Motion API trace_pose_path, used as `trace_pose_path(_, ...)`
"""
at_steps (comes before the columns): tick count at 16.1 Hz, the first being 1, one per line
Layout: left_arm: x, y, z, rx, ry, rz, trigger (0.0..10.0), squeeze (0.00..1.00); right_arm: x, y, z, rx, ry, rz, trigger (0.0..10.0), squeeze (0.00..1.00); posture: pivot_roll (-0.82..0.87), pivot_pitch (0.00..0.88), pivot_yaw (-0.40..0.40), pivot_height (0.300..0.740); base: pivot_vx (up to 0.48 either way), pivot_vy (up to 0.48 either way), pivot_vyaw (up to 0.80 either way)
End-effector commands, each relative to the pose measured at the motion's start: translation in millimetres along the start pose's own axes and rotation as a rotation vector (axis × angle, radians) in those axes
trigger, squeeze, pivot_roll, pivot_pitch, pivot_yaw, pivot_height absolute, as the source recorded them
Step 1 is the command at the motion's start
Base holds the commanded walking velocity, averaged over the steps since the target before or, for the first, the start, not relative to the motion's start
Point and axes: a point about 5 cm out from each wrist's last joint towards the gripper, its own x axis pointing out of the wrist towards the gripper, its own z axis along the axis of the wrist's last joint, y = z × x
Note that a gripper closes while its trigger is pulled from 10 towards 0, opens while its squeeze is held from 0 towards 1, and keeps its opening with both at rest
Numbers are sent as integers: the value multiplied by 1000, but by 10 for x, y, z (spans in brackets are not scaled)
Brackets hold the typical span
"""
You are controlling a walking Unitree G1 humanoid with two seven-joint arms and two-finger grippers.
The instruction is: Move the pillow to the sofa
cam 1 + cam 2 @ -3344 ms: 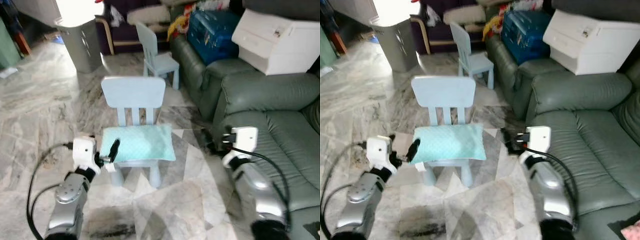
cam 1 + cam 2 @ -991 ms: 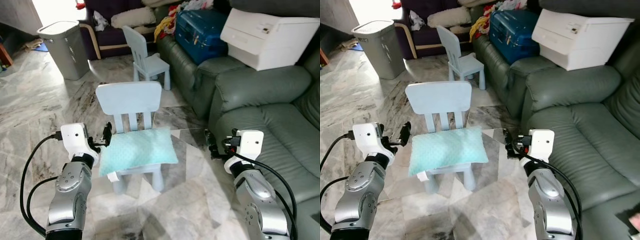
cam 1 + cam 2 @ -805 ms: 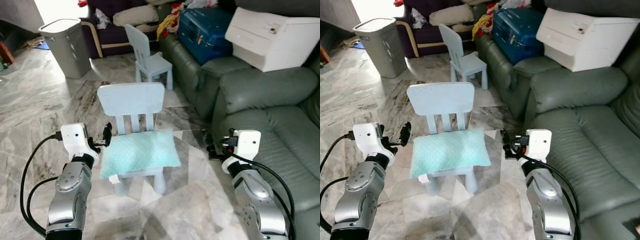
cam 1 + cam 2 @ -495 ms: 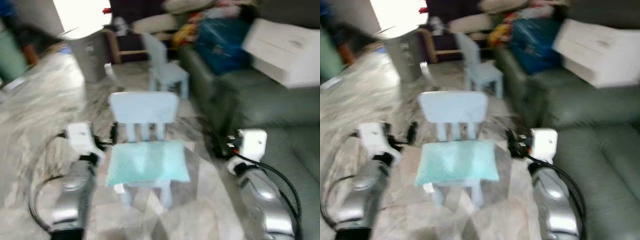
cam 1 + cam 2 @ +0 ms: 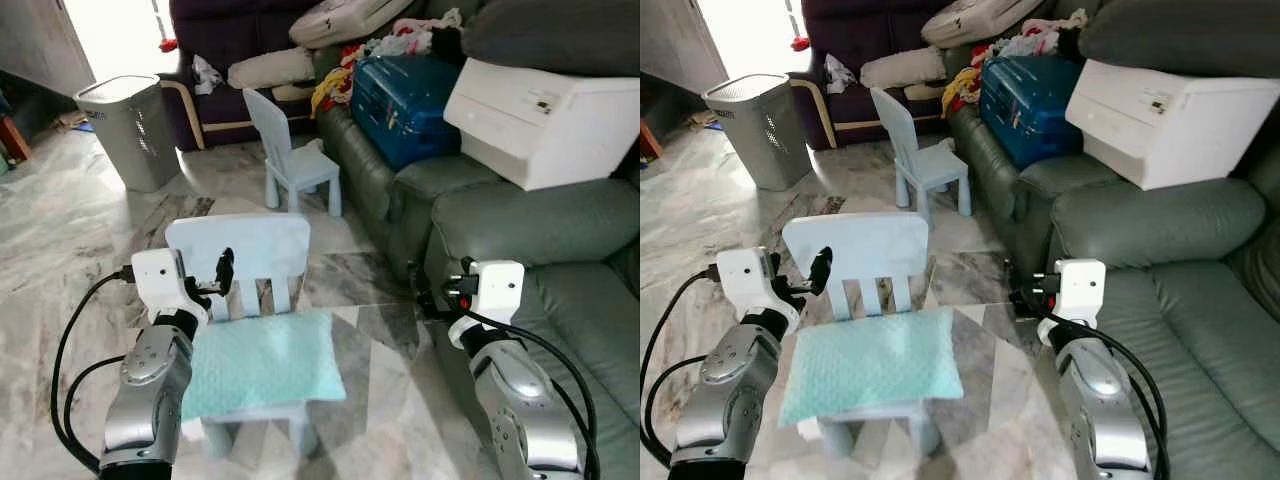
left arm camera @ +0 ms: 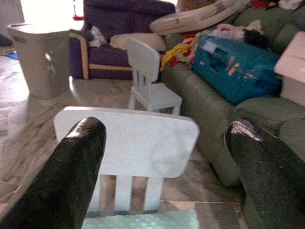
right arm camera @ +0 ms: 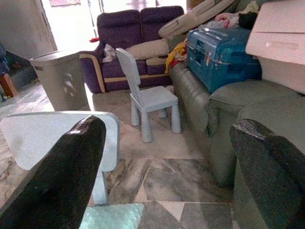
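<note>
On the head views: a pale turquoise, dimpled pillow point(image 5: 260, 362) is seen lying flat on the seat of a small light-blue chair point(image 5: 240, 249), overhanging its front edge.
Left tool point(image 5: 224, 271): held raised beside the chair's backrest, above the pillow's left end and apart from it; whether its fingers are spread cannot be told from here.
Right tool point(image 5: 1025, 287): held up between the chair and the grey-green sofa point(image 5: 1180, 300), nothing gripped.
Surface and room: grey marbled floor tiles point(image 5: 60, 230); a second small chair point(image 5: 290, 160), a grey laundry basket point(image 5: 125, 130), a blue suitcase point(image 5: 400, 90) and a white box point(image 5: 545, 115) resting on the sofa.
Left wrist view: the two black fingers point(image 6: 71, 176) are spread wide and empty, with the chair backrest framed between them and the pillow's edge at the frame border.
Right wrist view: the fingers point(image 7: 66, 171) are likewise spread wide, empty, with a corner of the pillow visible.
</note>
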Motion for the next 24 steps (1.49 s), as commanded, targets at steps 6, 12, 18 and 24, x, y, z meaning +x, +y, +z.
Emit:
trace_pose_path(6, 17, 20, 22, 13, 13, 5, 10000, 0, 24, 68, 40, 7, -17, 25, 10000, 0, -123, 0, 30, 740, 0, 256, 0)
trace_pose_path(12, 26, 8, 17, 15, 19, 3, 10000, 0, 27, 63, 42, 9, -19, 21, 10000, 0, -124, 0, 32, 740, 0, 480, 0)
trace_pose_path(18, 33, 10, 11, 41, 19, 12, 10000, 0, 16, 58, 31, 11, -18, 13, 10000, 0, -125, 0, 36, 740, 0, 379, 0)
trace_pose_path(24, 54, 11, 17, 60, -6, 26, 10000, 0, 20, 52, 26, 3, -19, 14, 10000, 0, -126, 0, 36, 740, 0, 0, 0)
